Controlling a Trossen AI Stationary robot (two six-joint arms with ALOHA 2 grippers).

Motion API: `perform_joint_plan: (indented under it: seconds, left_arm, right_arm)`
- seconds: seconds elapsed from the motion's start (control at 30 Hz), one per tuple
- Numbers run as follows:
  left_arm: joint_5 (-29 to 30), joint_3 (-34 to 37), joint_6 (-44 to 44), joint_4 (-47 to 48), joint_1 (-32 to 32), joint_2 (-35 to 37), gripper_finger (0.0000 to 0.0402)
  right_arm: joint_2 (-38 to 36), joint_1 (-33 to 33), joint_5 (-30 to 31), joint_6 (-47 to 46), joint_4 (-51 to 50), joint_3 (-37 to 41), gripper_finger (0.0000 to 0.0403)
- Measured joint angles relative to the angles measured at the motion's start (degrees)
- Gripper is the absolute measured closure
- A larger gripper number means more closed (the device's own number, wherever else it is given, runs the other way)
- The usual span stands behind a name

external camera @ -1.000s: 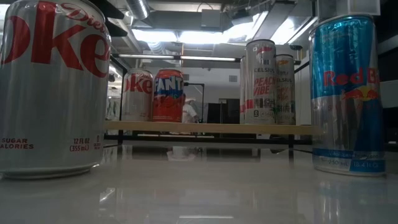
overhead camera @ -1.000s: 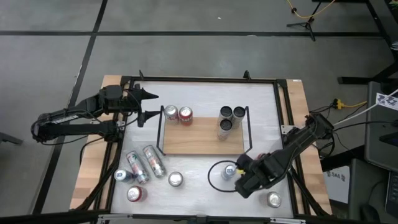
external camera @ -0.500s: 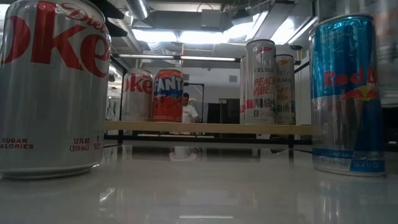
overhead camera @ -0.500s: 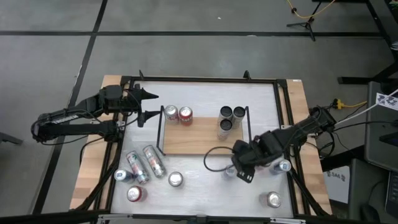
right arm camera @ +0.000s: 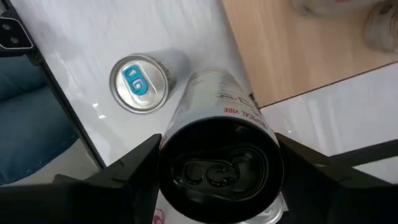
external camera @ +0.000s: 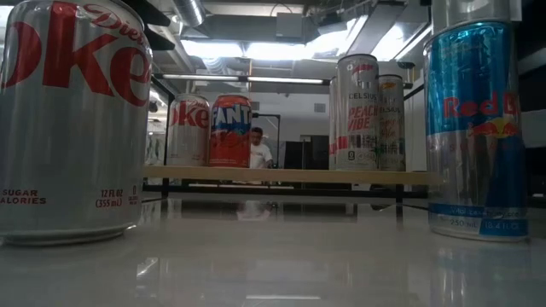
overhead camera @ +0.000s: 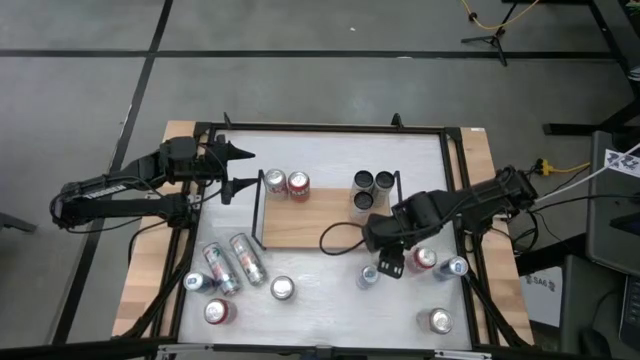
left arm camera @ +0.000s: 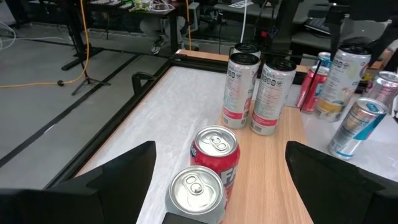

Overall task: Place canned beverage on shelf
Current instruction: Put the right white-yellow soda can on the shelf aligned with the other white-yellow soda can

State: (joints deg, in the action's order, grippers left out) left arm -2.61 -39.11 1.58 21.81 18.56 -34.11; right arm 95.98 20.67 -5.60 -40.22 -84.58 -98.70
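My right gripper [right arm camera: 217, 171] is clamped round a tall slim white can [right arm camera: 214, 137], carried upright just off the shelf's [overhead camera: 320, 225] right front corner so it clears the black end rail. Shelf's a light wood board w/ 2 cans at back left, 3 at back right. My left gripper [overhead camera: 236, 170] waits spread wide by the shelf's left end.

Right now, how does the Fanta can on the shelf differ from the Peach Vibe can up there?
The Fanta can is short, wide and red; the Peach Vibe can is tall, slim and pale. The Fanta can stands near the left end of the shelf, beside a Diet Coke can; the Peach Vibe can stands near the right end, next to another tall can. Both stand upright on the shelf.
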Motion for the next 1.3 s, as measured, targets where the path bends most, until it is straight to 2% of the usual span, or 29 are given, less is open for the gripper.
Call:
perform_joint_plan:
  seconds: [0.53, 0.83, 1.3]
  left_arm:
    - [0.0, 0.0, 0.0, 0.0, 0.0, 0.0, 0.0049]
    - [0.0, 0.0, -0.2, 0.0, 0.0, 0.0, 0.0049]
    - [0.0, 0.0, -0.2, 0.0, 0.0, 0.0, 0.0049]
  right_arm:
    - [0.0, -6.2, 0.2, 14.2, -0.5, 0.0, 0.0146]
    - [0.0, -10.0, 3.5, 21.0, -3.4, 0.0, 0.0145]
    - [0.1, -16.4, 3.5, 27.5, -4.0, 0.0, 0.0145]
